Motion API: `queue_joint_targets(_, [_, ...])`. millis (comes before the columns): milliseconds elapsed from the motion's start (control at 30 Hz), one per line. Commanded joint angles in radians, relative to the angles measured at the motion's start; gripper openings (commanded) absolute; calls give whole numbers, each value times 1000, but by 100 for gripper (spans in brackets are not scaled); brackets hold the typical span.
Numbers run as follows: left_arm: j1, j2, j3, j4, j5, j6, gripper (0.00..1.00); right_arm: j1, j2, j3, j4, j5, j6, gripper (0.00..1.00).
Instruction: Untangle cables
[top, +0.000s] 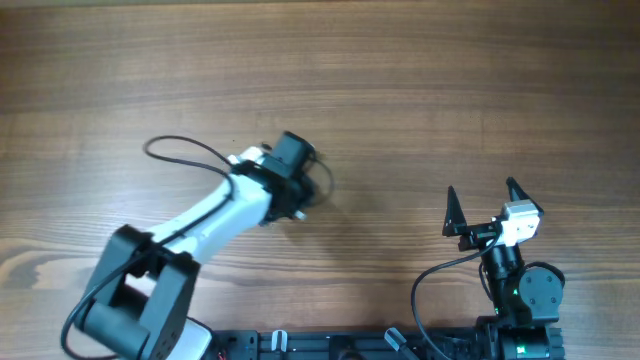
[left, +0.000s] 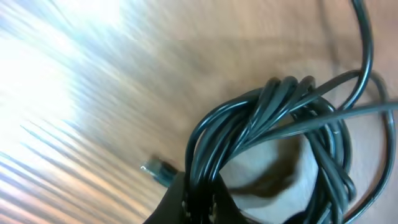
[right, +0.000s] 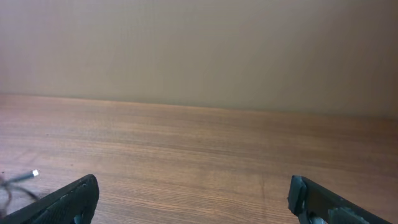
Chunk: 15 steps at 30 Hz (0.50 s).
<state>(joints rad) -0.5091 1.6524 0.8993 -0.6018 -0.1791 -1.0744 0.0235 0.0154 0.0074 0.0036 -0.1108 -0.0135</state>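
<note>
A black cable bundle (left: 273, 124) of several coiled strands fills the left wrist view, with a plug end (left: 158, 171) lying on the wood. My left gripper (left: 199, 202) is shut on the coiled strands. In the overhead view my left gripper (top: 300, 170) sits over the bundle, mostly hiding it; a loop of cable (top: 318, 185) shows beside it. A thin black cable (top: 185, 150) arcs to the left by the arm. My right gripper (top: 482, 205) is open and empty at the front right, and its fingers (right: 193, 199) frame bare wood. A cable end (right: 25, 177) shows far left.
The wooden table (top: 400, 80) spreads wide behind and between the arms. The right arm's own black cable (top: 430, 285) loops near its base at the front edge. A plain wall (right: 199, 50) stands beyond the table in the right wrist view.
</note>
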Motion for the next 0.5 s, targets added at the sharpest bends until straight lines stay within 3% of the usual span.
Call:
queue_joint_targets(0, [122,-76,34,4,-127,155,4,3,-11,-2,2,10,-10,100])
queue_joint_targets(200, [177,-98,44,4,13,132,4,3,-11,-2,2,10,-10,100])
queue_joint_targets(367, [177,-98,44,-2,213,-333,4,3,-11,-2,2,10,-10,100])
queue_joint_targets(467, [177,-111,51,132,378,-388,4,3,-11,-2,2,10,-10,100])
